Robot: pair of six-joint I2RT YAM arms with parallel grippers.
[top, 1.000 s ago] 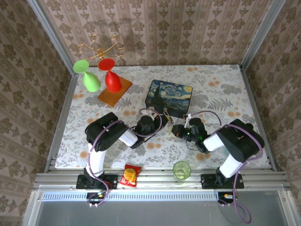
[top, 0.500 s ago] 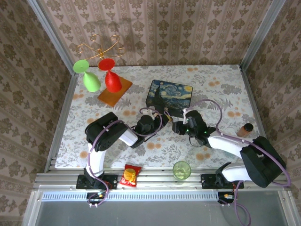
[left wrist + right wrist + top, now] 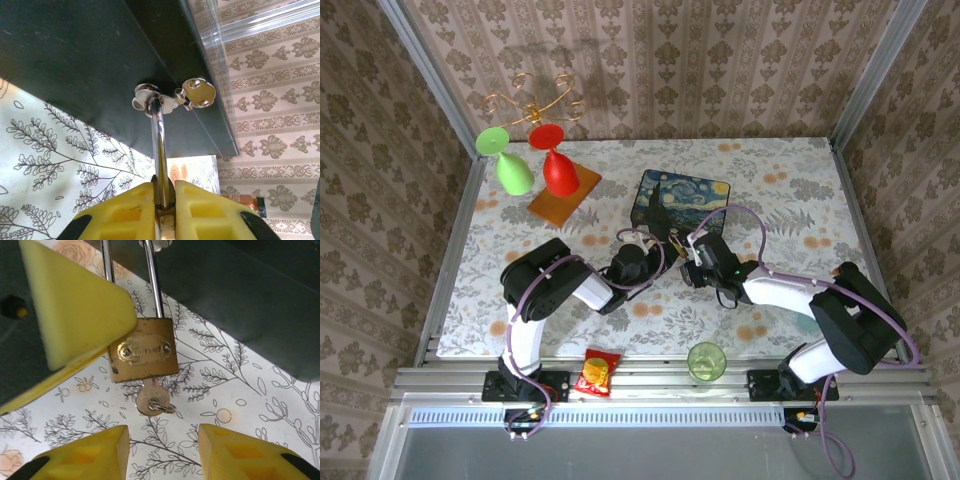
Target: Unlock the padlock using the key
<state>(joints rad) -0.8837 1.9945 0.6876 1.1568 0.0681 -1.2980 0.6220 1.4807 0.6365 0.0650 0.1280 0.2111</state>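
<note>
Padlock [image 3: 143, 356] clamped in left jaws, right jaws parted; floral tablecloth [image 3: 770, 170], damask wallpaper [image 3: 720, 60] around.

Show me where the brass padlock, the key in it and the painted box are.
The brass-gold rectangular padlock [image 3: 144, 356]: right wrist view, middle of its front face.
The small brass-coloured key [image 3: 147, 395]: right wrist view, its round head under the padlock.
The dark painted box [image 3: 682, 203]: top external view, middle of its lid.

Lab test cell, wallpapered panels [image 3: 650, 60], aluminium frame [image 3: 660, 382]
</note>
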